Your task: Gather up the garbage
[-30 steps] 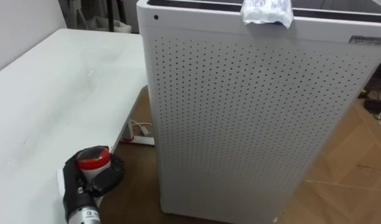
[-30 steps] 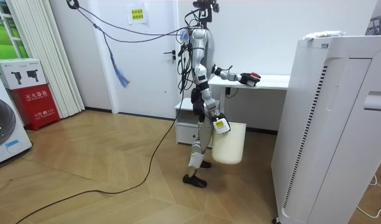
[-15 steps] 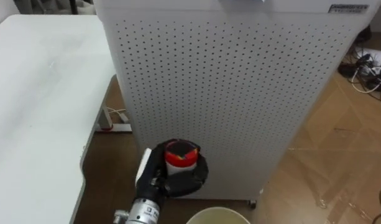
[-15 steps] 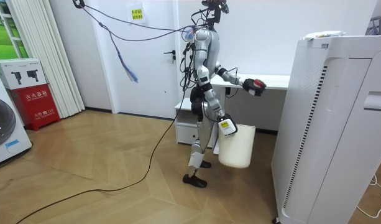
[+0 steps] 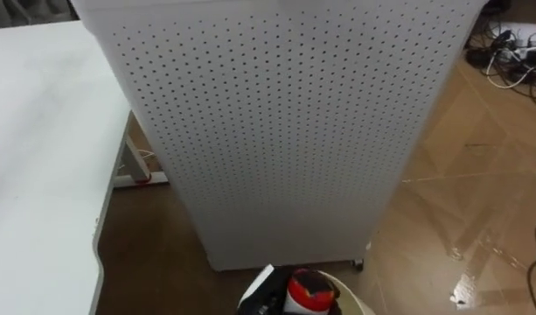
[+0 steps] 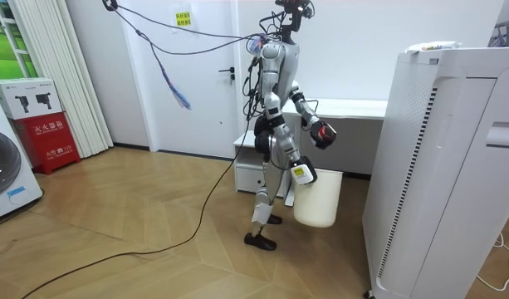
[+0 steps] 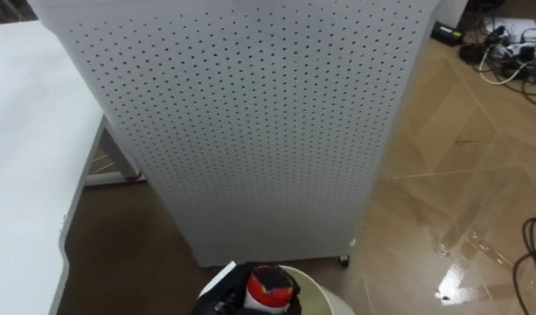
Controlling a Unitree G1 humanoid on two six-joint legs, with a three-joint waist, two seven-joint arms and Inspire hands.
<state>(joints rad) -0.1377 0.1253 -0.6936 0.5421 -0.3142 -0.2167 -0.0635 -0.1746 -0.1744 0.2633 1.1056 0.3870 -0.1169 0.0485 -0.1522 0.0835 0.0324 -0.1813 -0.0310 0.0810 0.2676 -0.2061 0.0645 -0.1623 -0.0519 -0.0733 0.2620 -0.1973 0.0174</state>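
My left hand (image 6: pixel 319 135) is clenched round the red-capped garbage (image 5: pixel 309 292) at 6 o'clock, just above the white bin (image 6: pixel 317 199). The bin hangs at my right hand (image 6: pixel 297 172) — its grip I cannot tell. A perforated white cabinet (image 5: pixel 276 131) stands at 12 o'clock, the desk (image 5: pixel 40 175) at 9 o'clock.

Tall white perforated metal cabinet (image 5: pixel 276 131) blocks fwd, close. Flat white tabletop (image 5: pixel 40 157) walls my left; narrow floor gap btwn. Wooden floor (image 5: pixel 460 201) right open. Cream round plastic bin (image 6: pixel 316 199) under my left hand (image 6: pixel 323 133).
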